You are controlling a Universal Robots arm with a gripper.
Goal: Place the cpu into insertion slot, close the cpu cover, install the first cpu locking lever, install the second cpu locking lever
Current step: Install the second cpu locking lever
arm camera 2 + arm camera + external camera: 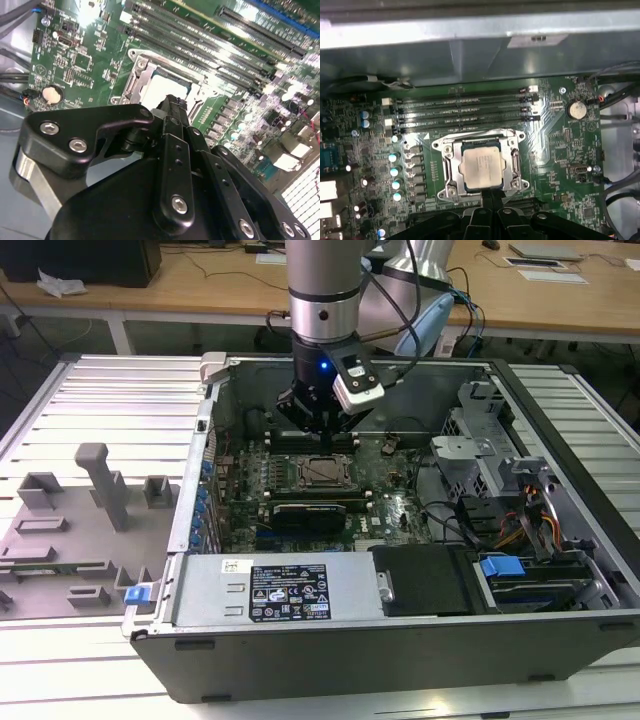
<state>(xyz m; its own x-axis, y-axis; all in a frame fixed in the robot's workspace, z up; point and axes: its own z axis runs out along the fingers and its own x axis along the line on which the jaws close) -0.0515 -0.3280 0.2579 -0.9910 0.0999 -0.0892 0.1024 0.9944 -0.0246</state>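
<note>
Inside the insertion slot [482, 167], cpu [483, 167] lying flat and square, cover [451, 167] down, pincer [491, 196] closed, empty, just beside.

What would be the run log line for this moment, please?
cpu: seated in insertion slot | cpu cover: closed over it | gripper: at socket edge, holding nothing
</note>
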